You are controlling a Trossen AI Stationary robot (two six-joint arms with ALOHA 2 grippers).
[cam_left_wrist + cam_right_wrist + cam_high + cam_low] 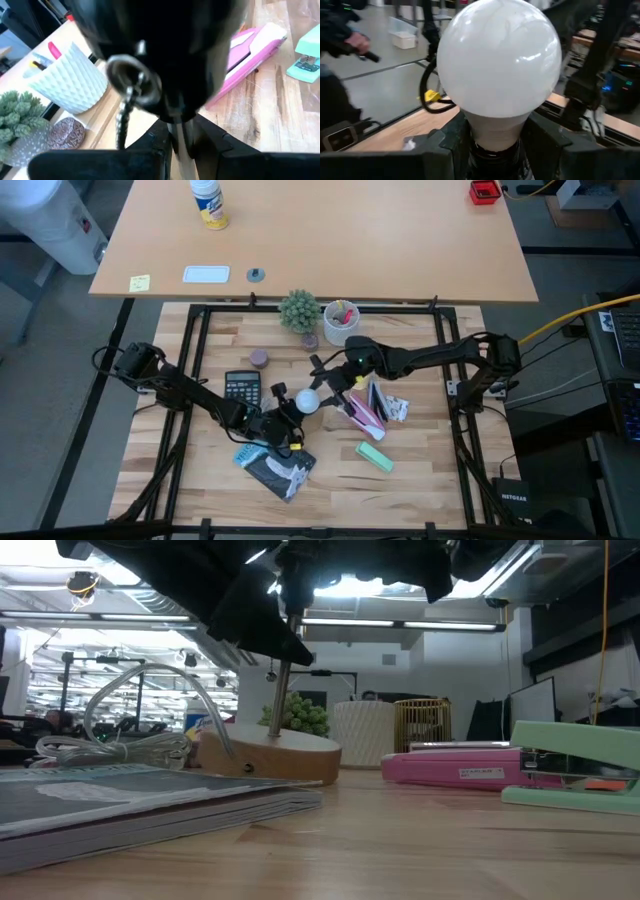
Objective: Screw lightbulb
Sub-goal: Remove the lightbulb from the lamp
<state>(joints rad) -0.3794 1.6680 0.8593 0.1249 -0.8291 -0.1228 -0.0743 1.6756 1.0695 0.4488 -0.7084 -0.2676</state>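
High view: the lightbulb [307,400] is a small white round globe, just to the right of the black calculator [241,388] on the wooden table [420,480]. The right gripper [322,387] reaches it from the right and touches it. The left gripper [283,423] is just below the lightbulb, above a dark magazine [275,468]. A pink stapler [362,408] and a green stapler [374,455] lie to the right of the lightbulb.

Low view: a thin metal stem [279,698] stands on a round wooden lamp base [270,755], behind the magazine [120,805]. Dark arm parts cover the top, so the lightbulb cannot be seen here.

Left wrist view: the left gripper [182,145] has its fingers [155,145] narrowly apart, closed around the metal stem [179,142]. A dark lamp socket [160,55] with a metal ring and chain fills the space above.

Right wrist view: the lightbulb [499,65] is matte white, pear-shaped and narrows to a pale neck. The right gripper [495,142] closes its fingers [451,142] on this neck from both sides, partly open around it.
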